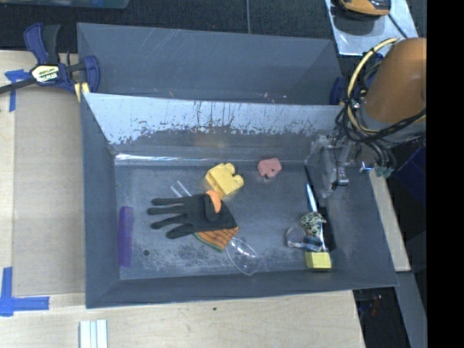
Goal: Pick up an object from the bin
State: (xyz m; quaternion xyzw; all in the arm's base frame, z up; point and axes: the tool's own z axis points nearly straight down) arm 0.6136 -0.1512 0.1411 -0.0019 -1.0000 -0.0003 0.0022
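My gripper hangs at the bin's right side, above the sloping right wall, with nothing visibly in it. Just left of it and below, a thin black and white pen-like stick lies along the floor. At the stick's lower end sit a small multicoloured lump and a small yellow block. A pink heart-like piece lies further left, near the back wall.
In the middle of the bin lie a yellow toy block, a black glove over an orange mesh piece, and a clear plastic cup. A purple stick lies along the left wall. The arm with its orange cover and cables stands at right.
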